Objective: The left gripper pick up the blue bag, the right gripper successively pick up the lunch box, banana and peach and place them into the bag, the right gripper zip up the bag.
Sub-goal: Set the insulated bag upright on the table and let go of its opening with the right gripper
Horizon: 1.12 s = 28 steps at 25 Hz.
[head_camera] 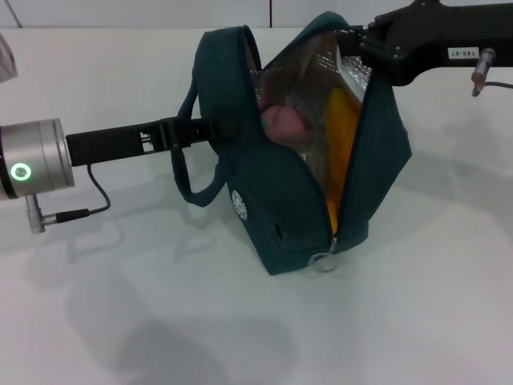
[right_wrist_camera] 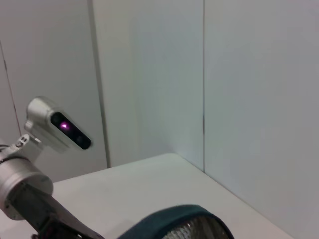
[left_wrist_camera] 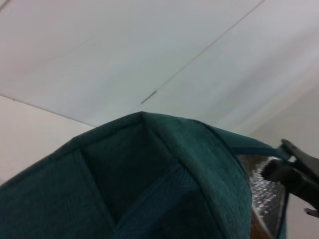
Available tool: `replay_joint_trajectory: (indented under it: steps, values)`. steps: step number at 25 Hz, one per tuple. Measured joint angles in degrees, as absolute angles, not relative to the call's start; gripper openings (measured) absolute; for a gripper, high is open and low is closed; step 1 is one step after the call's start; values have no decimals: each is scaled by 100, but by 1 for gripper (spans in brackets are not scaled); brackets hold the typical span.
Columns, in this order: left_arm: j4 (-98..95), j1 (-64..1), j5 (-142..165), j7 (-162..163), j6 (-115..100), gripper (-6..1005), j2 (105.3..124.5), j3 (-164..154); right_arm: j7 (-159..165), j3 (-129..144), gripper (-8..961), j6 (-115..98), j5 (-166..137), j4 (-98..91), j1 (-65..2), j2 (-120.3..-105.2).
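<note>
Left gripper [head_camera: 215, 128] clamped on soft dark-blue fabric bag [head_camera: 272, 200], upright on white desk [head_camera: 120, 321] | right gripper [head_camera: 353, 40] at bag's top edge, fingers I cannot tell | bag floppy, I would take metal zipper ring [head_camera: 325, 261].

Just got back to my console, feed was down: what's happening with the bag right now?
The bag stands on the table, unzipped, its foil lining showing. The left hand is at the bag's left side by the strap, apparently holding it. The right hand is at the far top edge of the opening. Inside, the peach and something yellow, probably the banana, are visible; the lunch box can't be made out. The zipper pull hangs at the near end, so zipping remains.
</note>
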State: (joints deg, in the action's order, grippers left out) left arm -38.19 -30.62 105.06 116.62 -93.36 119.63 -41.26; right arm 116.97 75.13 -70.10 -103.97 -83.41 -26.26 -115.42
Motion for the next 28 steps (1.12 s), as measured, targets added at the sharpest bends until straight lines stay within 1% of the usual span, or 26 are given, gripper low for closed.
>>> replay_joint_trajectory:
  steps: [12,20,28]
  values:
    - [-3773,-3014,10502,11622,-9387,42,11961,-4131,11631,7418,24,-7130,-10361,-8122,-2623,-11539]
    - [-3771,-3018,10524,11612,-9355,42,11961,-4131,11628,7389,27,-7143,-10321,-8046,-2615,-11562]
    - [-3762,-2983,10511,11610,-9316,43,11961,-4118,11248,7246,29,-7149,-9997,-7641,-2603,-11543]
